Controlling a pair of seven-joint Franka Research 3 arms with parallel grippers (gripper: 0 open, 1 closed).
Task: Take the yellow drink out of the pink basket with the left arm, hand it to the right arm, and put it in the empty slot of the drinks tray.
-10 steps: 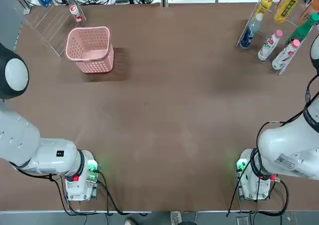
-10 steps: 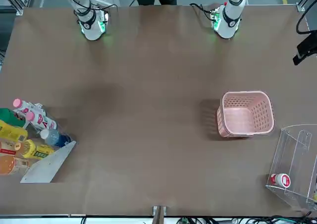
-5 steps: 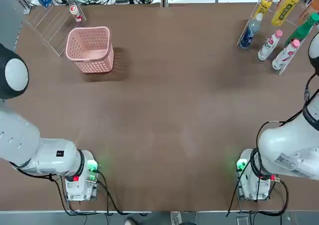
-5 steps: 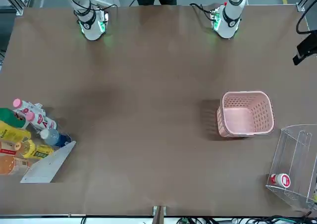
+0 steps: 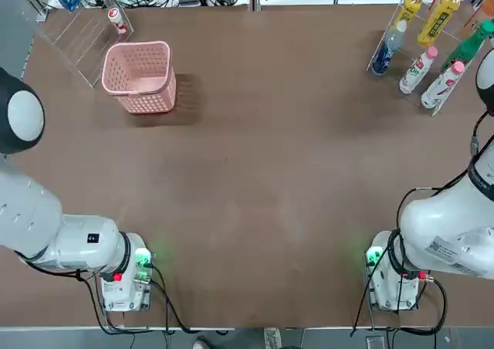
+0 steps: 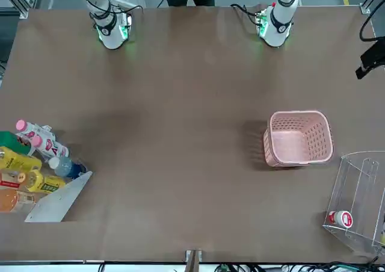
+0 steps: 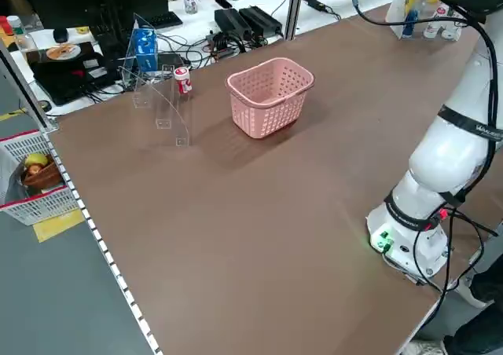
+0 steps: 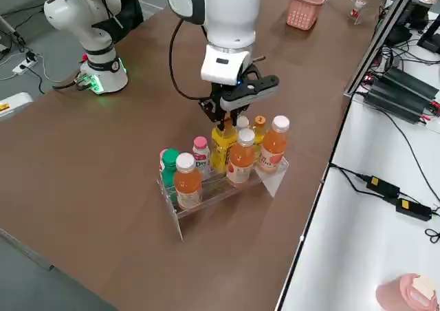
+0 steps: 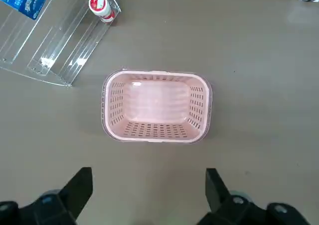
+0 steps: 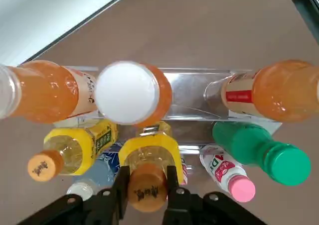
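Note:
The yellow drink (image 10: pixel 149 153) is being lowered upright into the drinks tray (image 8: pixel 206 195) at the far right of the table, among orange, green and white-pink bottles. My right gripper (image 10: pixel 147 186) is shut on its orange-brown cap from above, as the right side view shows (image 8: pixel 225 122). The pink basket (image 5: pixel 139 75) sits at the far left with nothing in it. My left gripper (image 9: pixel 147 195) hangs open high above the basket (image 9: pixel 156 107), with nothing between its fingers.
A clear acrylic box (image 5: pixel 81 32) with a small red-white bottle (image 9: pixel 101 6) and a blue carton (image 7: pixel 143 49) stands beside the basket at the far left corner. Cables and equipment lie beyond the table's far edge. Both arm bases stand at the near edge.
The yellow drink, held by my right gripper, has shifted a little down towards the tray. The left arm and the basket have not moved.

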